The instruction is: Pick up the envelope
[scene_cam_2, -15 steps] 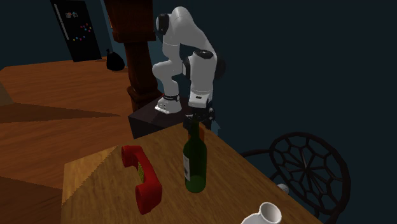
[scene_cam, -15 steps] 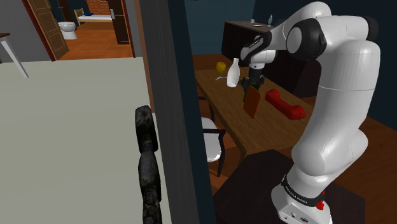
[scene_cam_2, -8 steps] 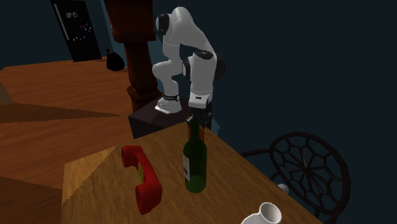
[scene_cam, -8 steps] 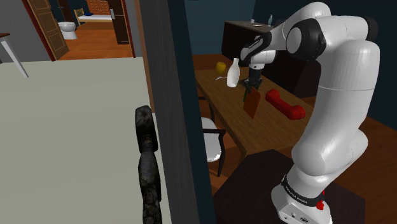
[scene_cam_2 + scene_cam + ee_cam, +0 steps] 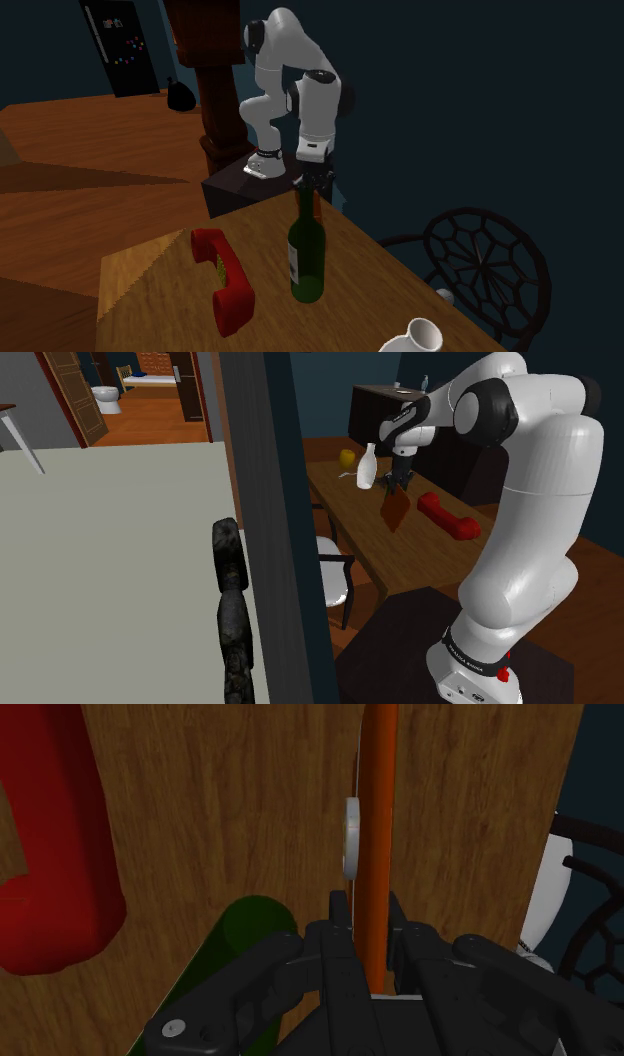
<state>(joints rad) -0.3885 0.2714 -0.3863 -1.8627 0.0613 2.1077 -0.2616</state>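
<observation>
Your gripper (image 5: 368, 909) clasps the orange envelope (image 5: 378, 804) edge-on between its fingers. You see the envelope hanging over the table (image 5: 415, 557), between the red phone (image 5: 448, 515) and the white vase (image 5: 367, 467).

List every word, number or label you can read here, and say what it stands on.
None can be read.
Dark band on the white robot arm's base: too small to read.
Label on the dark green bottle: blurred.
White round seal on the flat orange envelope: edge-on, unreadable.

Room: lying dim, walls going dark blue
Arm (image 5: 540, 472): glowing brightest, softly shaded
Table (image 5: 420, 557): showing warm brown
Envelope (image 5: 378, 834): showing flat orange, unshaded
</observation>
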